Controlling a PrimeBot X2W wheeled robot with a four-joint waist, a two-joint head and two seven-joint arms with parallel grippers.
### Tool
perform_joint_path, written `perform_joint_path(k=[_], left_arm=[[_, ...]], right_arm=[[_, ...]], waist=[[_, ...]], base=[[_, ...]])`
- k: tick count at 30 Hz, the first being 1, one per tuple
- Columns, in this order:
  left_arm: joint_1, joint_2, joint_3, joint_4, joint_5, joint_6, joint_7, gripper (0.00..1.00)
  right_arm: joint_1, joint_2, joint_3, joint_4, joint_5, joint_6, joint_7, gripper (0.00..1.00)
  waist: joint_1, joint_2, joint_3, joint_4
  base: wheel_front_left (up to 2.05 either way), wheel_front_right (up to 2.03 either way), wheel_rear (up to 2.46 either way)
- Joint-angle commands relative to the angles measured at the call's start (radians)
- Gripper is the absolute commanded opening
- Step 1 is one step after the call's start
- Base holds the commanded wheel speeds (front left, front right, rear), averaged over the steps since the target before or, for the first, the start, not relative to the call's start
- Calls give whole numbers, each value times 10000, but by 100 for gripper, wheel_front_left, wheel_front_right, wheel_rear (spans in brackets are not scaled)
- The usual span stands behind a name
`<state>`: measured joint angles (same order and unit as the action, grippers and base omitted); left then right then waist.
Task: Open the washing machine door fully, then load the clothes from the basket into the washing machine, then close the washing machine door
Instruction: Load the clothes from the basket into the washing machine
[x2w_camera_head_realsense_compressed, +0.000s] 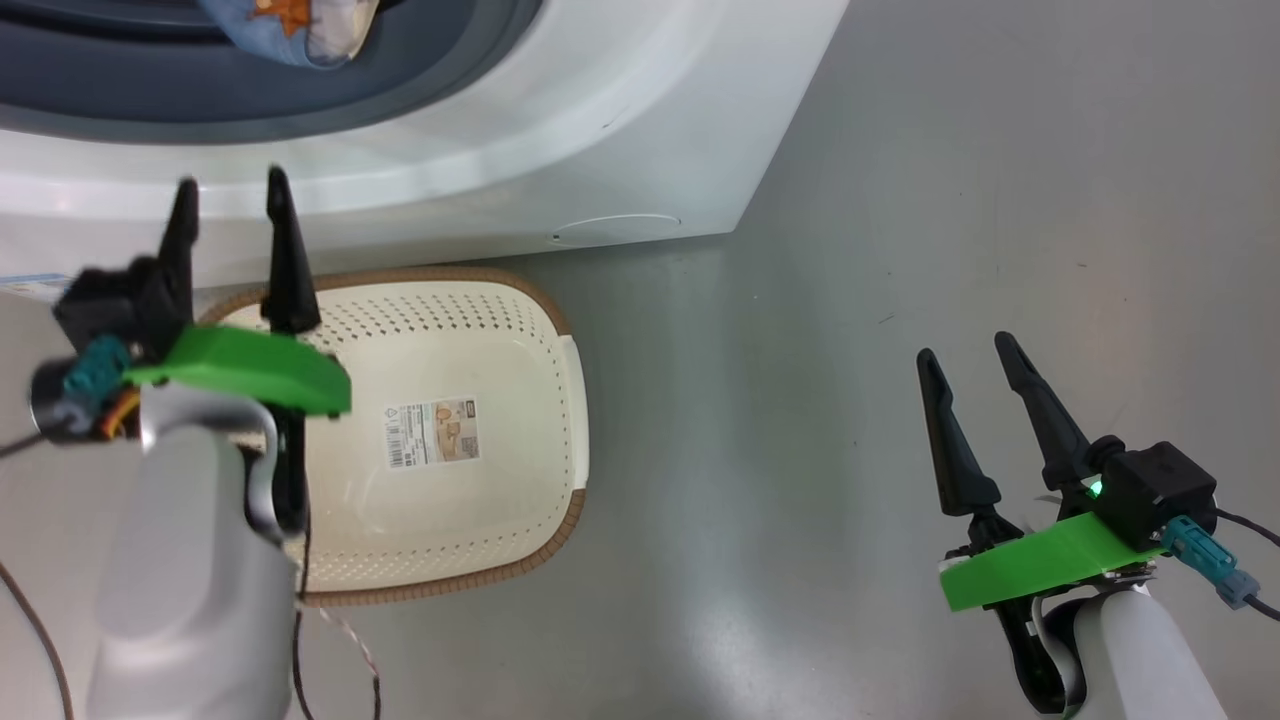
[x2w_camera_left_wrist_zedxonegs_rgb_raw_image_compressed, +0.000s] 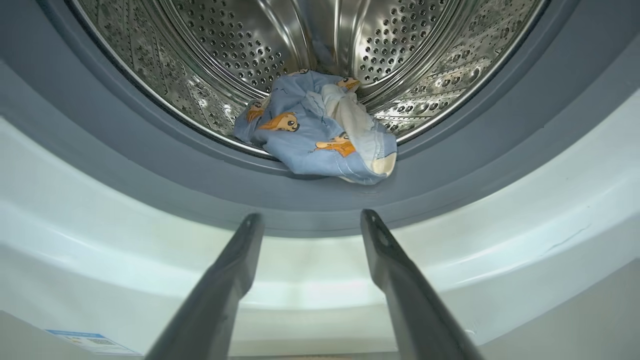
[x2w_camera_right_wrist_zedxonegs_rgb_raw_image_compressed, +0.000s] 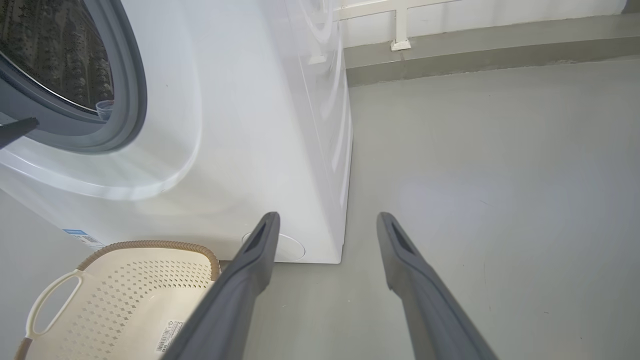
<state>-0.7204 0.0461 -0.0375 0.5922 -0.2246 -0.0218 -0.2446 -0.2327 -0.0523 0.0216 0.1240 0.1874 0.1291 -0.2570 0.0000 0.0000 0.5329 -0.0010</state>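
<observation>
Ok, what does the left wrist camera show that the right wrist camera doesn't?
Left wrist view, of the two: the clothes, plainly seen, bundled at the drum's front edge and lapping onto the grey ring, beyond the open left claw. Right wrist view, of the two: the empty basket on the floor, and the open right claw. Both: the washing machine, its ring and its blue sticker.

Here we are: the clothes (x2w_camera_left_wrist_zedxonegs_rgb_raw_image_compressed: 310, 135) lie in the washing machine (x2w_camera_head_realsense_compressed: 620, 120), at the drum's (x2w_camera_left_wrist_zedxonegs_rgb_raw_image_compressed: 240, 45) front edge. The basket (x2w_camera_head_realsense_compressed: 500, 320) sits on the floor (x2w_camera_head_realsense_compressed: 900, 300) just before the machine.
</observation>
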Motion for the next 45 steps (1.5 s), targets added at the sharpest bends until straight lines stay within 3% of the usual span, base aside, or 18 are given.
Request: perform_joint_path(k=[1,12,22,38,45], left_arm=[[790,273,170,-812,-114,15,212,100],[4102,360,-143,-4436,-161,234,1502,100],[5542,425,-279,-6604,-277,469,2468,100],[6001,439,-184,-7564,-562,736,2732,100],[5198,508,-109,-7205,-592,830,2678,100]], right_arm=[[55,11,254,-239,-21,16,-48,100],[237,-149,-6,-329,-72,16,-48,100],[292,-273,-126,-377,-80,16,-48,100],[312,-281,-79,-370,-73,16,-48,100],[229,-186,-18,-367,-37,16,-48,100]], waist=[[0,0,-19,-7],[0,0,-150,172],[0,0,-281,310],[0,0,-298,301],[0,0,-103,79]], base=[[0,0,0],[0,0,0],[0,0,0],[0,0,0],[0,0,0]])
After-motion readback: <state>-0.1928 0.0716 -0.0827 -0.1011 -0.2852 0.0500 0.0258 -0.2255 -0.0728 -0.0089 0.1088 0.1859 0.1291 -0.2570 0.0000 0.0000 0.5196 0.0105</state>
